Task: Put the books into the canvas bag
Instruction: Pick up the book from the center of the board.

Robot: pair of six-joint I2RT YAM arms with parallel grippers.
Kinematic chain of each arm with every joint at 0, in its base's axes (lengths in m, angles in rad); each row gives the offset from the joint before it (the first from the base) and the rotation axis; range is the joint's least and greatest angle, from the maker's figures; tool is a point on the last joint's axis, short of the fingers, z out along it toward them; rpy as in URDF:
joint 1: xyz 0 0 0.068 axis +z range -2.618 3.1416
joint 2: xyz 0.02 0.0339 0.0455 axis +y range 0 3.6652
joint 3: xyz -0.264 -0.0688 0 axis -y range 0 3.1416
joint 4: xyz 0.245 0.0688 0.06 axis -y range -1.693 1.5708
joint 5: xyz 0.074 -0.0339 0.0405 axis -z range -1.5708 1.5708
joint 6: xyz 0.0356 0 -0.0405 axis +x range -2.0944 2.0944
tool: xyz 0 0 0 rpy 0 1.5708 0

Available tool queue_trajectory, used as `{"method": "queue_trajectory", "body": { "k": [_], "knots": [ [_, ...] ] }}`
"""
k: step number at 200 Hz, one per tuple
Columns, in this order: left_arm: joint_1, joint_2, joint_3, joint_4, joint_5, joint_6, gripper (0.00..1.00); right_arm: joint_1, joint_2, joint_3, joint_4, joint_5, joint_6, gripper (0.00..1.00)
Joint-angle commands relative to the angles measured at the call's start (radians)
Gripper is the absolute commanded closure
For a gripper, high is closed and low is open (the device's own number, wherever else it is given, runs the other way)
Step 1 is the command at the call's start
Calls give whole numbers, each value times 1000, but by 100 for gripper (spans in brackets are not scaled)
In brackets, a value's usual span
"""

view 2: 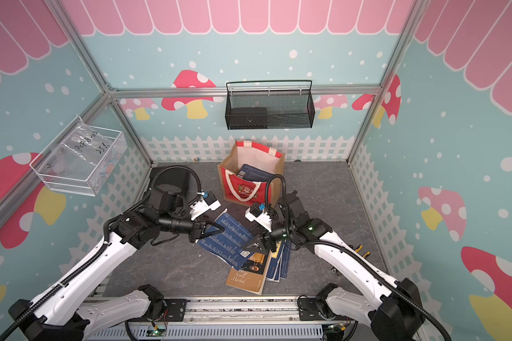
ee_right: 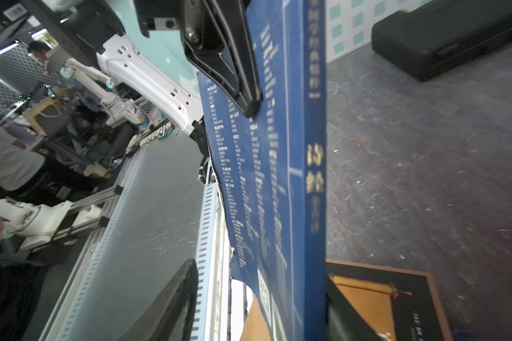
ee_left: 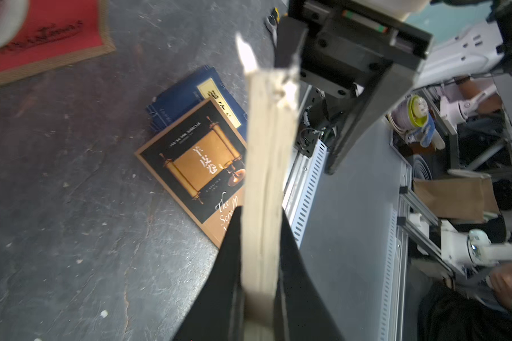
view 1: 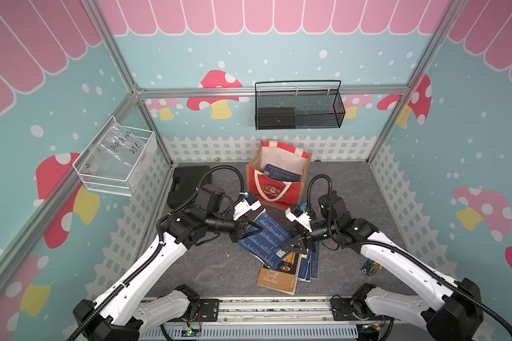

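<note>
left gripper (view 1: 253,229) has its fingers clamped on one edge of a dark blue book (view 1: 268,239), held tilted above the table (view 1: 213,265) just in front of the canvas bag (view 1: 274,192); right gripper (view 1: 293,246) is at the opposite end, fingers apart, book between them but not squeezed. At least one bagged book (view 1: 281,174) shows inside the bag, the rest lie in a loose pile (view 1: 290,271) on the table under the held one, scroll cover on top. Risks, my guess: thin paperback gripped at one edge only, so it may droop or slide out on the lift; a right finger could snag the cover while backing off and twist it loose; the soft bag could tip or fold if the book hits its rim instead of clearing it
</note>
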Motion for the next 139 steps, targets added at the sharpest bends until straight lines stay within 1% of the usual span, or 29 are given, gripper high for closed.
{"method": "queue_trajectory", "body": {
  "k": [1,11,16,31,54,77,85,99,114,127,139],
  "knots": [
    [113,-57,-74,302,56,-194,100,-13,-75,-62,188,72,103,26],
    [153,-67,-119,434,126,-296,100,-20,-91,-90,251,117,151,25],
    [166,-70,-141,503,148,-345,100,-23,-97,-102,274,153,174,23],
    [192,-76,-210,706,205,-507,100,-31,-100,-138,370,212,249,22],
    [209,-51,-290,983,232,-699,100,-35,-82,-169,511,234,346,21],
    [223,-26,-359,1266,228,-881,100,-37,-40,-165,570,249,372,21],
    [225,-12,-369,1324,227,-915,100,-37,-24,-165,588,254,378,21],
    [225,9,-376,1377,224,-950,100,-40,-2,-165,624,250,396,22],
    [224,22,-385,1409,225,-965,100,-42,14,-166,679,229,430,30],
    [225,28,-389,1398,224,-951,100,-44,27,-157,715,218,469,46],
    [225,28,-389,1351,216,-919,100,-48,36,-143,733,199,499,58]
  ]
}}
